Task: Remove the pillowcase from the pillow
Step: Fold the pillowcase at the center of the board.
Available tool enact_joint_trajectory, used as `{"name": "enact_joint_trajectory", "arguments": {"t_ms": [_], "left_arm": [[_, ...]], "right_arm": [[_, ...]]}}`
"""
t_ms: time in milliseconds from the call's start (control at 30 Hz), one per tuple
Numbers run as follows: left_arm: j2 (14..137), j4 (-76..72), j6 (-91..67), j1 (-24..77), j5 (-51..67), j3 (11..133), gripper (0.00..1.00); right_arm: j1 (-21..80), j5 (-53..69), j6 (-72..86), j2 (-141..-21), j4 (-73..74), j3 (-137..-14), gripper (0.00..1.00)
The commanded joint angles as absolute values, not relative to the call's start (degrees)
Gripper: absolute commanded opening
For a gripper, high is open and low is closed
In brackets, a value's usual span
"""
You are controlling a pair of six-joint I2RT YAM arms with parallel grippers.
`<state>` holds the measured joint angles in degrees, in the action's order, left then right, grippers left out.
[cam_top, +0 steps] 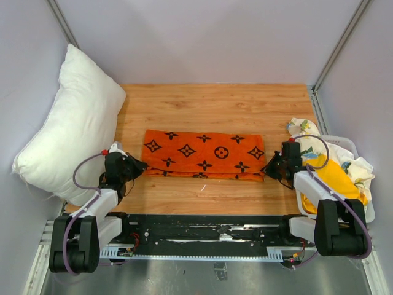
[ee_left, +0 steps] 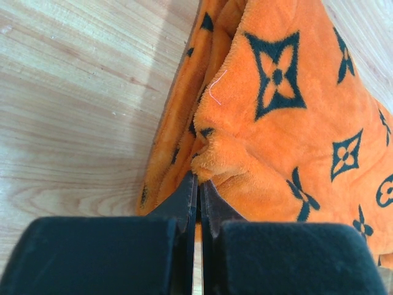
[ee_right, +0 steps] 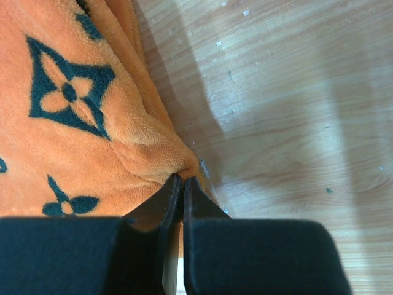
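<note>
Jaws clamped tight on both arms, tips meeting with barely a slit between them! On the left arm point(cam_top: 109, 195) they bite right at the left corner of the pillowcase point(cam_top: 202, 153). The plush puckers into the tips, so that reads as a thin nip of fabric. Same story on the right arm point(cam_top: 319, 200): the right corner tapers to a point straight into the closed tips.

Between the two, the pillowcase lies flat and folded in the middle of the surface point(cam_top: 215, 101), drawn out side to side. And the pillow point(cam_top: 70, 126)? Bare white, propped at the far left against the wall, apart from the case, nothing orange on it.

So by my reading the stripping itself is done, and the step in hand is laying the case down. Next call: part both jaws so the corners drop, then draw straight back so the plush does not snag and drag. If only the top layer is nipped, the fold beneath could shift on release. Worth watching!
</note>
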<state>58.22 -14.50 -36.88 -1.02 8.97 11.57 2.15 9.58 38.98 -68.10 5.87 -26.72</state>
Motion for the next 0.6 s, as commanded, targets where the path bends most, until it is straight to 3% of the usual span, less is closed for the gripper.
{"name": "enact_joint_trajectory", "arguments": {"t_ms": [0,67,167,233,300,467,567], "left_arm": [[57.27,-14.02,-35.84,-1.41,8.93,13.34,0.02],[57.18,-14.47,-35.84,-1.41,9.74,13.13,0.16],[56.3,-14.89,-36.12,-1.41,10.29,12.81,0.55],[55.39,-14.21,-35.97,-1.41,10.16,13.1,0.72],[54.12,-12.82,-35.38,-1.41,9.46,13.87,0.82],[50.47,-9.49,-33.44,-1.41,6.27,17.5,0.98],[49.71,-9.61,-32.92,-1.32,5.81,21.37,0.99]], "right_arm": [[1.98,8.31,38.17,-67.16,7.44,-27.71,0.01],[1.93,8.21,38.19,-67.27,7.46,-27.56,0.03],[1.93,8.42,38.08,-67.37,7.68,-27.5,0.17],[1.93,8.24,38.11,-67.02,7.73,-27.51,0.27],[1.93,7.82,38.1,-66.03,7.95,-27.66,0.38],[2.02,5.94,37.55,-61.53,9.1,-29.01,0.79],[2.84,3.72,37.62,-59.0,9.69,-30.71,0.92]]}}
